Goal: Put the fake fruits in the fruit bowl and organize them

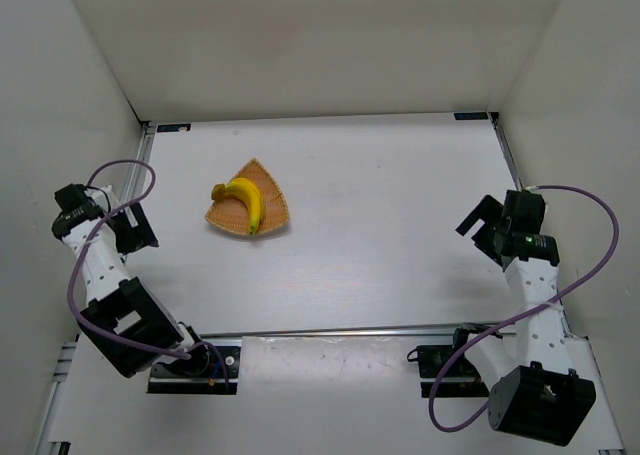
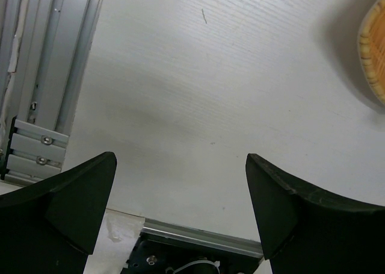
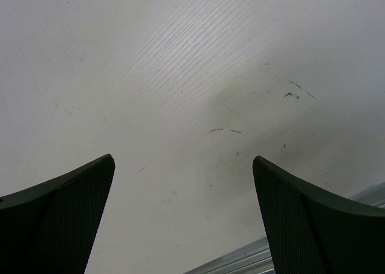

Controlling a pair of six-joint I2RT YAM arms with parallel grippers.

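Observation:
A small bunch of yellow bananas lies inside the orange-tan wicker fruit bowl left of the table's middle; the brownish stem end points left over the rim. The bowl's edge also shows in the left wrist view at the upper right. My left gripper is open and empty, held at the left side of the table, well left of the bowl. My right gripper is open and empty at the right side of the table, far from the bowl. In each wrist view only bare table lies between the fingers.
White walls enclose the table on the left, back and right. An aluminium rail runs along the near edge; another rail runs along the left edge. Purple cables loop from both arms.

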